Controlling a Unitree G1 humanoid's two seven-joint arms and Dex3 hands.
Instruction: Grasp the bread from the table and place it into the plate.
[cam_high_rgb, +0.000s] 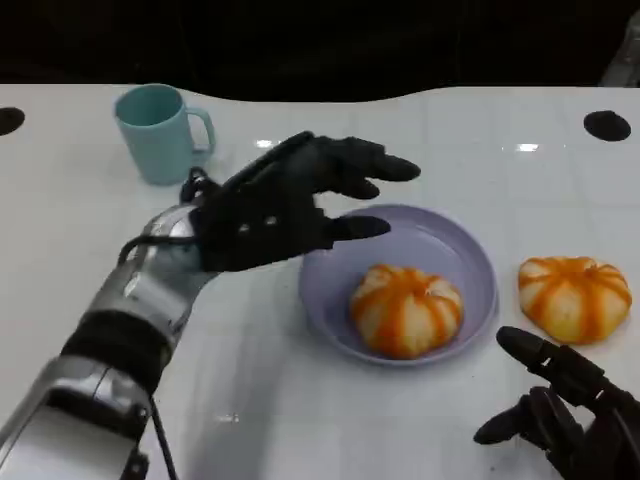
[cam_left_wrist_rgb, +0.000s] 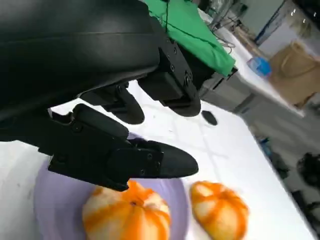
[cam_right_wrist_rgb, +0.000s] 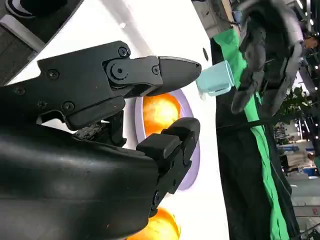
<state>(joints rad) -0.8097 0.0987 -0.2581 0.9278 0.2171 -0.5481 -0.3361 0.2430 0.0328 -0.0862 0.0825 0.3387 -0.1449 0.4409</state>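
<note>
Head view: 1 orange-striped bread (cam_high_rgb: 406, 309) sits in the lavender plate (cam_high_rgb: 462, 247); a 2nd bread (cam_high_rgb: 574, 296) lies on the table (cam_high_rgb: 300, 400) just right of the plate. The left hand (cam_high_rgb: 285, 203) hovers at the plate's left rim, fingers spread, holding nothing. The right hand (cam_high_rgb: 568, 410) hovers near the plate's lower right, empty, fingers apart. A teal mug (cam_high_rgb: 158, 131) stands beyond the plate's left.

Left wrist view: both breads (cam_left_wrist_rgb: 125, 212) (cam_left_wrist_rgb: 220, 210), one on the plate (cam_left_wrist_rgb: 55, 200).

The right robot hand (cam_right_wrist_rgb: 150, 115) holds nothing, its black fingers (cam_right_wrist_rgb: 170, 70) spread apart over the white table (cam_right_wrist_rgb: 100, 30). Past them an orange-striped bread (cam_right_wrist_rgb: 159, 111) sits in the lilac plate (cam_right_wrist_rgb: 192, 165); a second bread (cam_right_wrist_rgb: 160, 227) lies outside it. Beyond stand a pale blue cup (cam_right_wrist_rgb: 216, 79) and the left robot hand (cam_right_wrist_rgb: 265, 55), raised.
</note>
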